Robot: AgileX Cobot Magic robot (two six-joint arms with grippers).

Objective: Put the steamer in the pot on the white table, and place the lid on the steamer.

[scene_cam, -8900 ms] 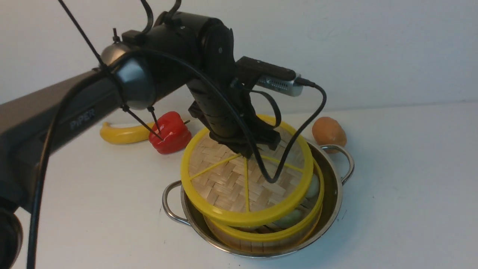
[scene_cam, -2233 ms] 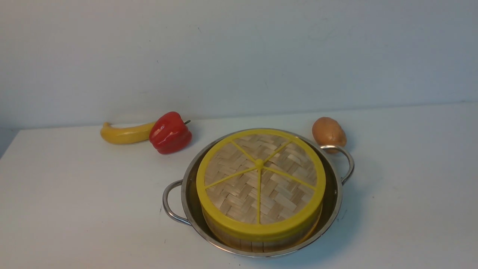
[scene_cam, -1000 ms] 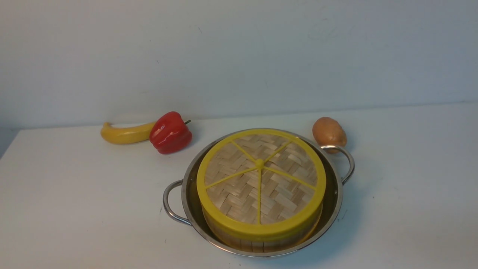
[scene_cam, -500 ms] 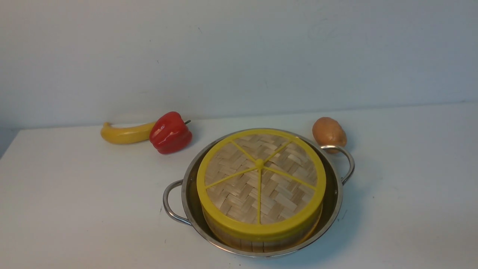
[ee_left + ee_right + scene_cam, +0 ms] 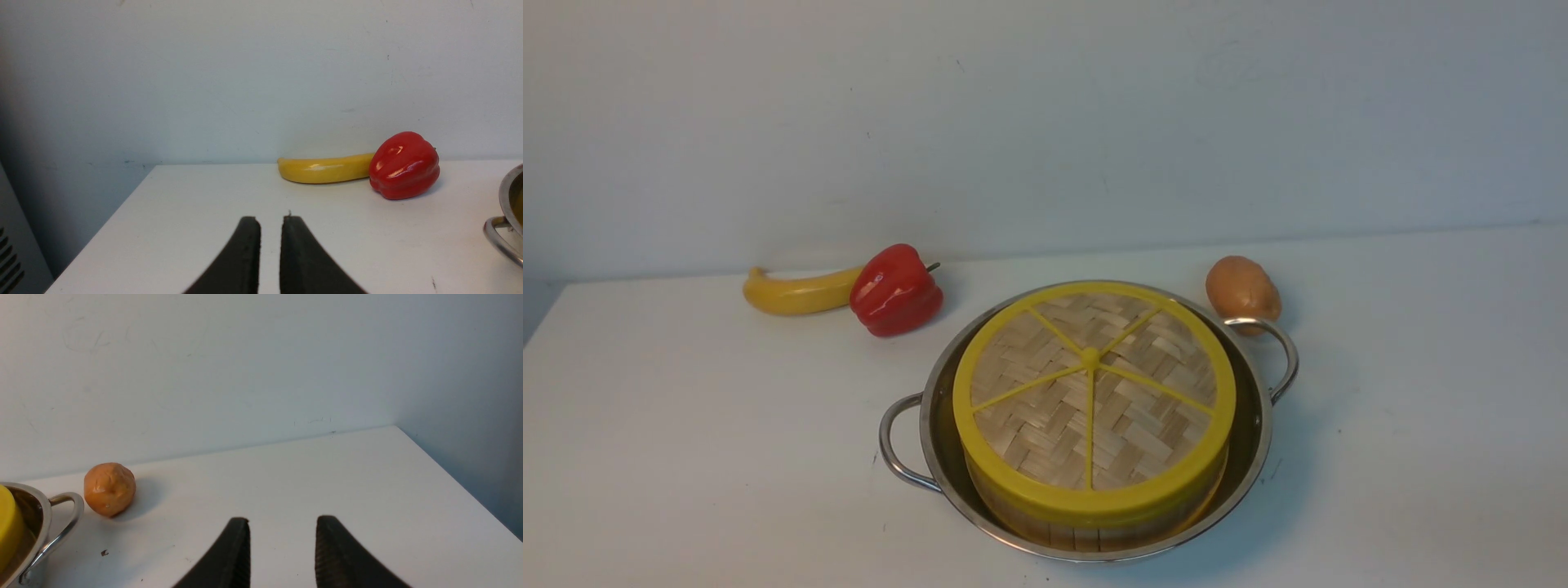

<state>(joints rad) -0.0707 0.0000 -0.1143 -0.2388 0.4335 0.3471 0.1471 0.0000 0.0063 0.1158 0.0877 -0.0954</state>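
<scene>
The lid (image 5: 1092,392), a woven disc with a yellow rim and spokes, lies flat on the steamer (image 5: 1086,531). Only the steamer's slatted wall shows under it. The steamer stands inside the steel pot (image 5: 1258,425) on the white table (image 5: 686,457). Neither arm appears in the front view. My left gripper (image 5: 269,222) hovers over the table left of the pot (image 5: 508,204), its fingers a narrow gap apart with nothing between them. To the right of the pot (image 5: 45,514), my right gripper (image 5: 282,520) stands partly open and empty.
A yellow banana (image 5: 796,294) and a red pepper (image 5: 894,290) lie at the back left of the pot. A brown potato (image 5: 1241,290) sits by the pot's right handle. The table's left edge (image 5: 102,220) and right edge (image 5: 457,473) lie near the grippers.
Several seconds ago my left arm held the lid tilted over the steamer; now the lid rests on it and the arm has left the front view. Nothing moved in the last second.
</scene>
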